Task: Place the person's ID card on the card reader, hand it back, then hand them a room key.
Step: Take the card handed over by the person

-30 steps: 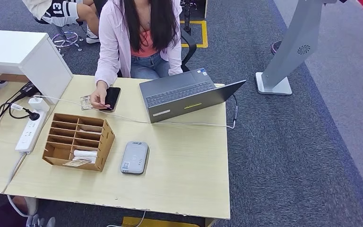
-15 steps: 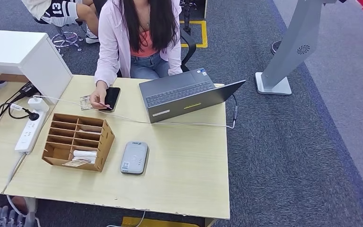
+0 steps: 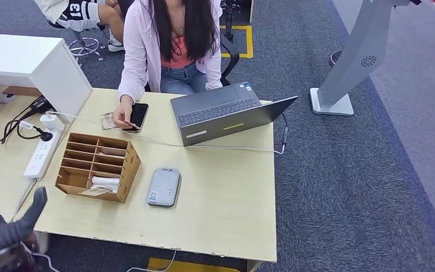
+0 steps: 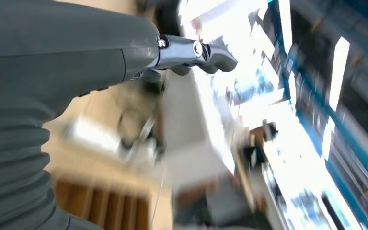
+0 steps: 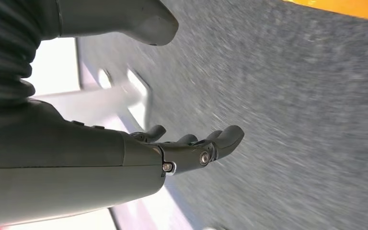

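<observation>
Beside the slotted wooden organiser box [image 3: 97,167], on its laptop side, you see the flat grey card reader [image 3: 163,186] lying on the pale wooden worktop [image 3: 226,198]. Beyond the box, the person's hand [image 3: 122,118] rests on a black phone [image 3: 135,116] with a printed card [image 3: 107,120] just beside it. Your left hand [image 3: 5,232] hangs off the box's near corner, fingers loose, holding nothing. Your right hand [image 5: 191,146] hangs over grey carpet, fingers apart and empty.

Bright, even, soft-shadowed head view; heavy motion blur in both wrist views, blown-out glare in the left.
</observation>
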